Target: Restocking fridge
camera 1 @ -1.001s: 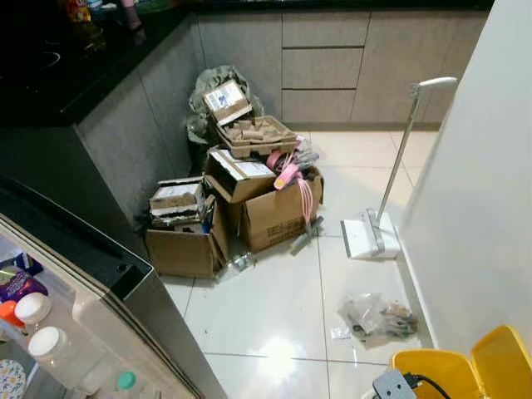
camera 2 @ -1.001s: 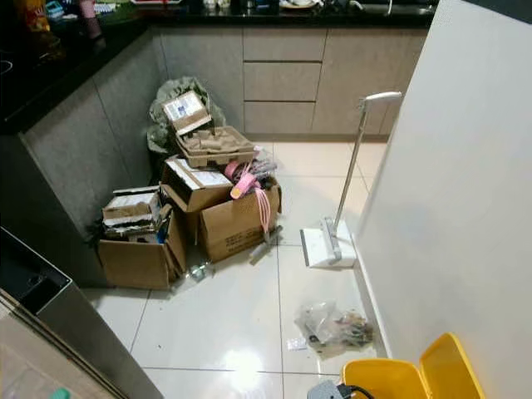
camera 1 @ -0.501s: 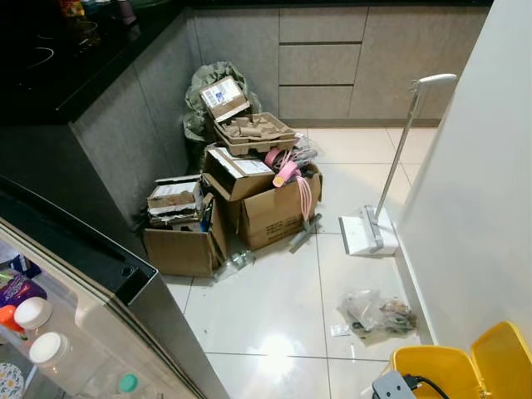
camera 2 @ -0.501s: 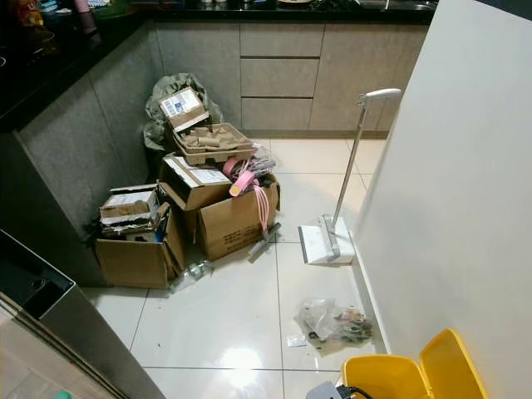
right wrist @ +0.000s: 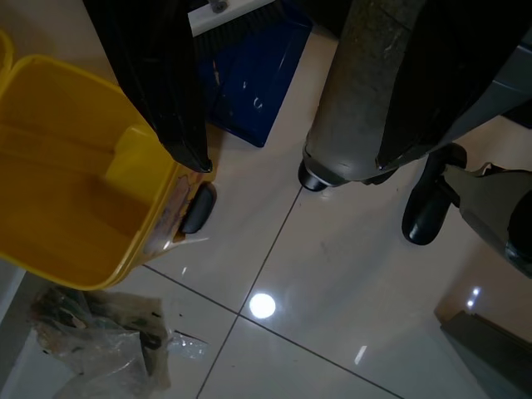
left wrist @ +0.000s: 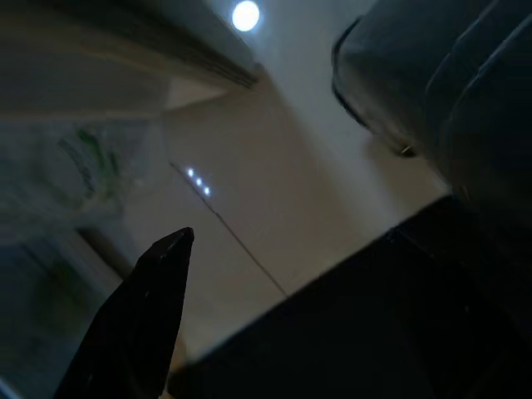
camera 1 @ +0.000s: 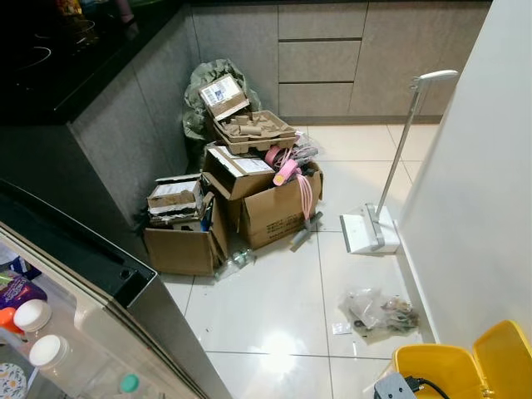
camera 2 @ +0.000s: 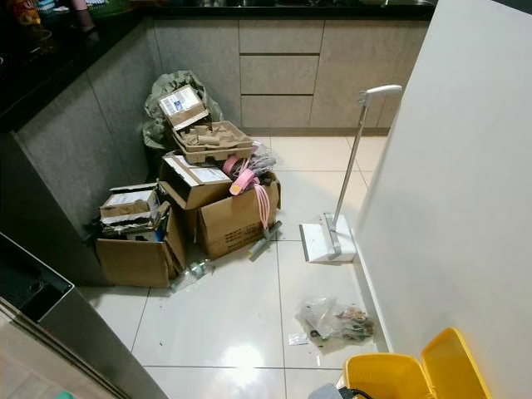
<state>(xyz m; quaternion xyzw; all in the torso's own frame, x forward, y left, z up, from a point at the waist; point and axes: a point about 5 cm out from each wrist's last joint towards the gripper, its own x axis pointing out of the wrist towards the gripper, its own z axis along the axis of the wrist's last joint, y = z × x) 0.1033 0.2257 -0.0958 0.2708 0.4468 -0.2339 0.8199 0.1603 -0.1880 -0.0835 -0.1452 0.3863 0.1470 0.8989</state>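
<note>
At the far left, the open fridge door point(camera 1: 108, 320) is seen from above, its shelf stocked with white-capped bottles point(camera 1: 33, 314), one green-capped one point(camera 1: 126, 382) and a purple pack point(camera 1: 18, 289). Behind it a dark counter point(camera 1: 58, 58) runs back along the grey cabinets point(camera 2: 278, 75).

On the floor by the cabinet side, a messy pile of boxes point(camera 1: 266, 208) is stacked up: an open one point(camera 1: 179, 245) stuffed with flattened cardboard, a bigger one with something pink point(camera 1: 287, 170) draped over it, and an egg tray point(camera 1: 253, 131) perched on top, with a green bag point(camera 1: 204, 83) squashed behind.

Further right, a white dustpan with its long handle point(camera 1: 370, 229) is leaned near the wall point(camera 2: 449, 191). A crumpled plastic bag point(camera 1: 378, 312) is left on the tiles close to the wall.

A yellow bin point(camera 1: 440, 370) with its lid up is parked at the lower right.

The left gripper point(left wrist: 141, 324) is hung over pale floor, with one finger seen in shade, so the jaws can't be told. The right gripper point(right wrist: 179, 125) is held over the floor beside the yellow bin; its gap can't be judged either.
</note>
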